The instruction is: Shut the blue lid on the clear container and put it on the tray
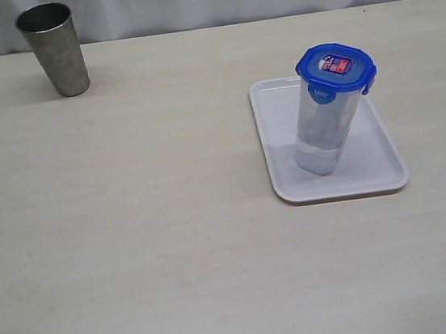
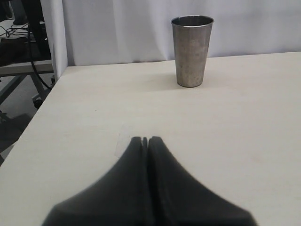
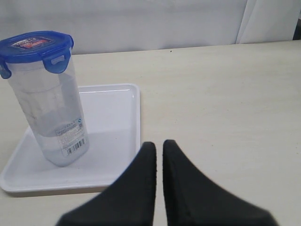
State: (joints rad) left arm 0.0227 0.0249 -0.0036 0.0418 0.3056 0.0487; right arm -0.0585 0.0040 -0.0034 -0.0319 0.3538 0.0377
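The pale surface (image 1: 136, 251), backed by what seems a white curtain (image 2: 141, 28), bears the tray (image 1: 282, 151); left pincer (image 2: 145, 140) and right pincer (image 3: 159, 143) are closed, empty.

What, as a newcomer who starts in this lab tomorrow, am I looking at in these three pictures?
This is a robot with two arms, working at a table. One picture comes from a camera off the arms; neither arm shows in it. The other two come from cameras on the wrists, each looking past its own gripper. The black wedges there are the left gripper and the right gripper. Both are shut and hold nothing. On the table stand a grey metal cup and a white tray. The clear container stands upright on the tray, with the blue lid on top of it. The left wrist camera faces the cup, the right one the tray.
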